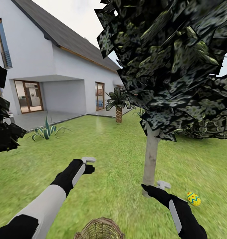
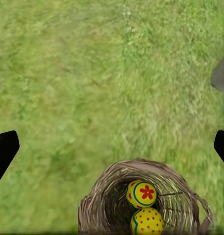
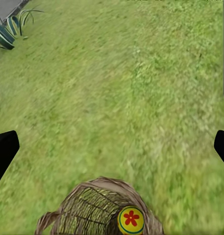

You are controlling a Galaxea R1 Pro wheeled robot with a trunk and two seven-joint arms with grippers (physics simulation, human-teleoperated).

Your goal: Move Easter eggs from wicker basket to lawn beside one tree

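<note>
The wicker basket [image 1: 99,229] sits on the lawn [image 1: 116,156] just below my arms. It holds two yellow eggs, one with a red flower [image 2: 141,193] and one with red dots [image 2: 147,221]. A third egg, with blue zigzags [image 1: 193,199], lies on the grass right of the tree's pale grey trunk [image 1: 150,159]. My left gripper [image 1: 88,161] hovers open above and beyond the basket. Beside the trunk's base, my right gripper [image 1: 163,184] is open too, with the basket [image 3: 99,210] and flower egg [image 3: 131,220] below it. Nothing is between either pair of fingers.
A white house with a grey patio [image 1: 40,118] stands at the back left. A palm [image 1: 118,107] and a spiky agave [image 1: 46,131] grow near the patio. Dark foliage [image 1: 2,132] hangs at the left edge, and the tree's crown [image 1: 173,66] overhangs the right side.
</note>
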